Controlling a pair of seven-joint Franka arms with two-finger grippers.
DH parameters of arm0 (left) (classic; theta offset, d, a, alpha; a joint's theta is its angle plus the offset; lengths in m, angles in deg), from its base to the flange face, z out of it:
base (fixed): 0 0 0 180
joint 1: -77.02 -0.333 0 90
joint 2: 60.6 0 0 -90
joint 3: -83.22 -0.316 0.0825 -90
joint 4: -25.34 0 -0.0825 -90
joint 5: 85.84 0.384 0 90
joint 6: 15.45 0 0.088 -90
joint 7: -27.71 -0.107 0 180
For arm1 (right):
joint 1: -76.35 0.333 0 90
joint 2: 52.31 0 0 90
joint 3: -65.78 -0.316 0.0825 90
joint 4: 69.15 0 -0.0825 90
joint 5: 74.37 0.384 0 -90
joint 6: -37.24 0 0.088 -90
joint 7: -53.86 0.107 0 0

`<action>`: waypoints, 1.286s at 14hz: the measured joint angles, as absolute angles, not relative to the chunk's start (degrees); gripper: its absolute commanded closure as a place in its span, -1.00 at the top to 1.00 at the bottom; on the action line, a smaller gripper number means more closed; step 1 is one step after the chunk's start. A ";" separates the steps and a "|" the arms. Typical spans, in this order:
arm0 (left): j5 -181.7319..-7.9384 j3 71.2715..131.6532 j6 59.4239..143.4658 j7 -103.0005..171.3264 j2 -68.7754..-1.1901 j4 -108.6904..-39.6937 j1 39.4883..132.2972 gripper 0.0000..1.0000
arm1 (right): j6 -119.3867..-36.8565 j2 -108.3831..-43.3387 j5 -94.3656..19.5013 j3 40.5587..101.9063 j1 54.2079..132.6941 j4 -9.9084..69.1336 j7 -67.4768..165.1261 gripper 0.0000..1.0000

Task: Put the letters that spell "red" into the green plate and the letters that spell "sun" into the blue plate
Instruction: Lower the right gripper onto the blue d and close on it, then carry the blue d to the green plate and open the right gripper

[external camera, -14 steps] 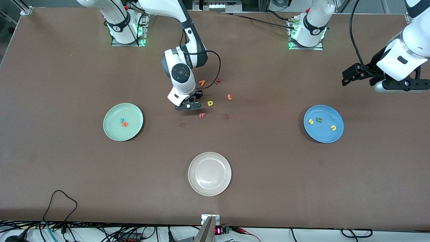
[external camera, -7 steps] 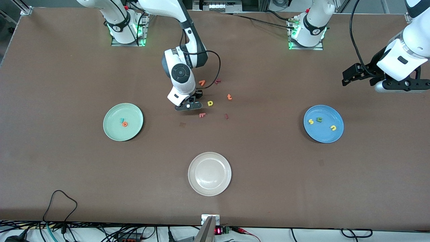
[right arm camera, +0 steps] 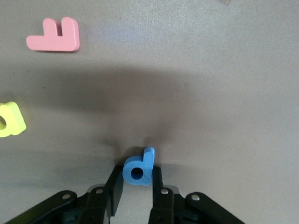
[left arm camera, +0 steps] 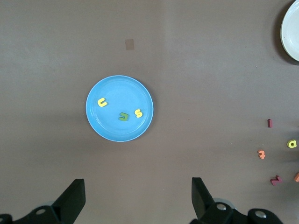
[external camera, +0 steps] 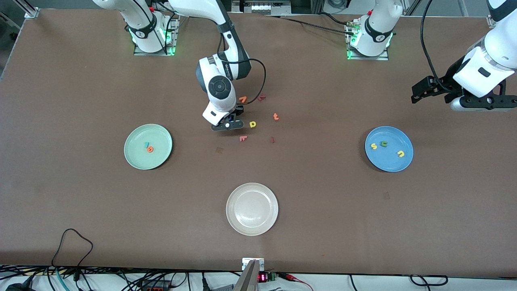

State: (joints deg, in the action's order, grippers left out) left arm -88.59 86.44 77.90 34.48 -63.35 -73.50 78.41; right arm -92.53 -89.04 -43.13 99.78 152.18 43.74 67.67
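Brown tabletop (external camera: 80, 81) carried the green plate (external camera: 135, 155) with teal "r" (external camera: 146, 144) and orange "e" (external camera: 150, 149), and the blue plate (external camera: 394, 165) with "s" (external camera: 374, 146), "n" (external camera: 383, 143), "u" (external camera: 400, 153). Left gripper (left arm camera: 135, 198) waited spread above it. Right gripper (right arm camera: 138, 186) pinched the blue "d" (right arm camera: 139, 167) beside the yellow letter (external camera: 253, 124).

right gripper (external camera: 227, 125): low at table middle, fingers pinched | left gripper (left arm camera: 135, 200): raised, fingers spread, waiting
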 measured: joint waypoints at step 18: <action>-88.59 86.43 77.84 34.43 -63.35 -73.51 78.41 1.00 | -85.07 -83.42 -46.43 123.62 148.97 43.04 57.29 -0.67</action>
State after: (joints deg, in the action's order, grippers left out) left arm -88.59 86.43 77.84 34.43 -63.35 -73.51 78.41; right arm -85.07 -83.42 -46.43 123.62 148.97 43.04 57.29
